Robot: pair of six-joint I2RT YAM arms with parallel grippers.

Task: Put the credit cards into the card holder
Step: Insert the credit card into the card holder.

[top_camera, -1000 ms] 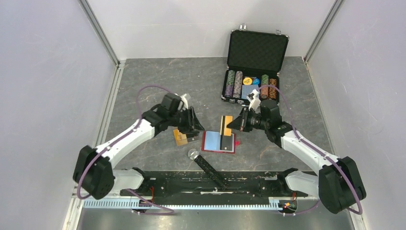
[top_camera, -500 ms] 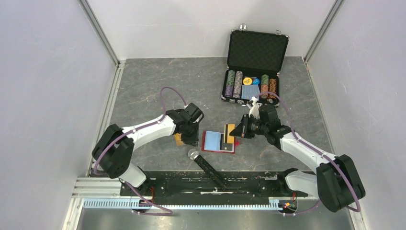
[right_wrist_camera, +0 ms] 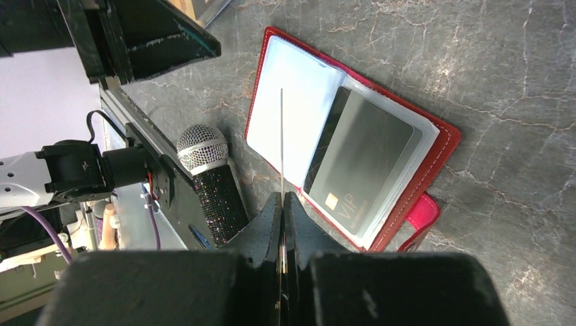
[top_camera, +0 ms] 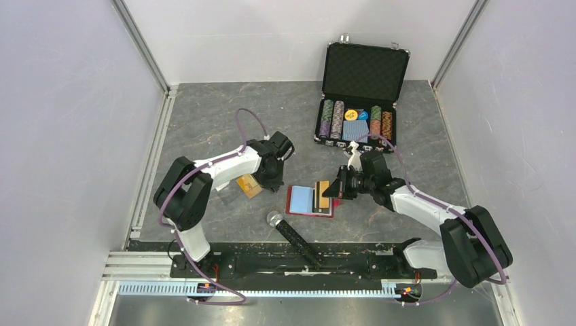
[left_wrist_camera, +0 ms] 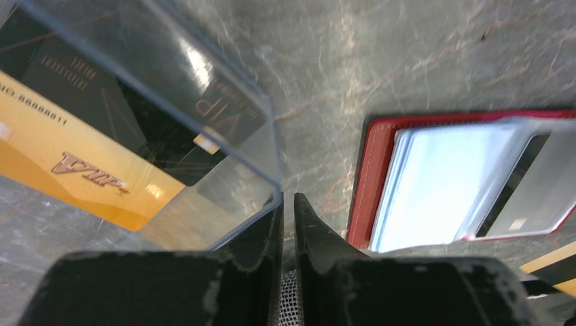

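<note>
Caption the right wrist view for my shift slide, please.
Right gripper pinches a credit card edge-on over the open card holder, a black card already sleeved, microphone alongside.

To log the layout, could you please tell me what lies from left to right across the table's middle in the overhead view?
The clear plastic case → left gripper → card holder → right gripper, holding a credit card.

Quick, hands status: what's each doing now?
Left hand: closed and empty beside the clear case, apparently.
Right hand: closed on a credit card, held edge-on over the open card holder.
</note>
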